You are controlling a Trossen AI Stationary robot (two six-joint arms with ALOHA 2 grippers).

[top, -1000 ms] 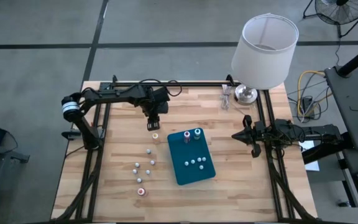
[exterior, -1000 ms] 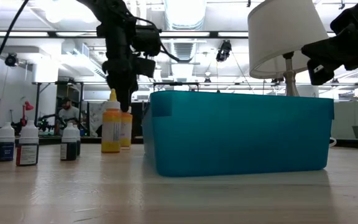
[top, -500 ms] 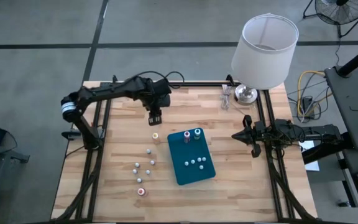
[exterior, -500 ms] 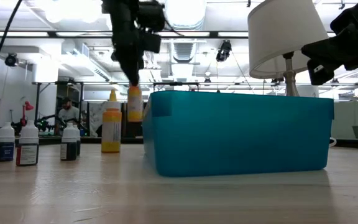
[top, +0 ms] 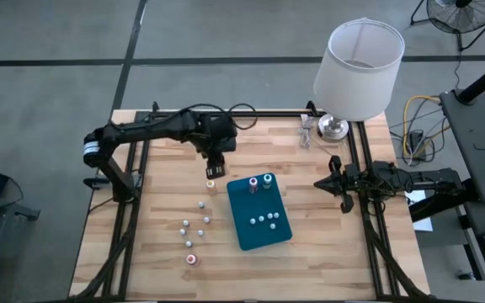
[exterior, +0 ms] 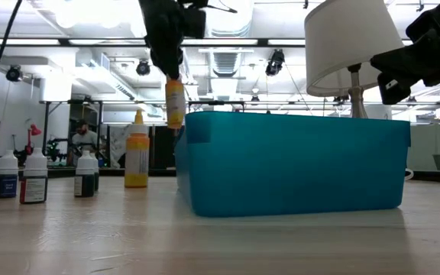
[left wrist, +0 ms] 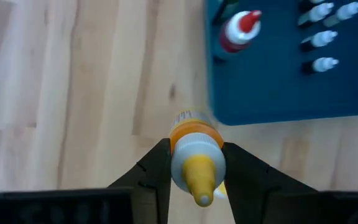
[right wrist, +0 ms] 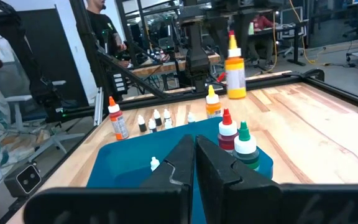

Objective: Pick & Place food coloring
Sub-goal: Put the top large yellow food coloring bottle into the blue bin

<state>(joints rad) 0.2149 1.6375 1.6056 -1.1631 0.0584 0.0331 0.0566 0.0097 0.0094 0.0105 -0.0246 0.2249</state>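
A yellow-orange food coloring bottle point(exterior: 175, 103) hangs in the air just left of the teal tray point(exterior: 296, 164), with my left gripper point(left wrist: 196, 168) shut on it. A second orange bottle point(exterior: 136, 153) stands on the wood table. Several small bottles point(top: 196, 223) and a red-topped one point(top: 191, 259) stand left of the tray. Inside the tray point(top: 263, 240) stand a red-topped bottle point(right wrist: 227, 130), a green-topped one point(right wrist: 245, 142) and several small white-topped ones point(top: 265, 220). My right gripper point(top: 333, 183) waits shut at the table's right edge. My left gripper pinches the bottle at its cap point(left wrist: 194, 152), just below the yellow nozzle, between its two fingers point(left wrist: 157, 168). The fingers come from above, pointing steeply down. The bottle hangs upright below them, lifted clear of the table.
A white-shaded lamp point(top: 357, 63) stands at the table's far right corner, with a small clear item point(top: 306, 133) beside its base. Black frame rails point(top: 133, 210) run along the table's left and right sides. People and equipment show in the room beyond the table.
My left gripper has risen and moved toward the tray, keeping its hold. The yellow-orange bottle, which stood on the table beside the other orange bottle, is now lifted clear and upright, near the height of the tray's rim.
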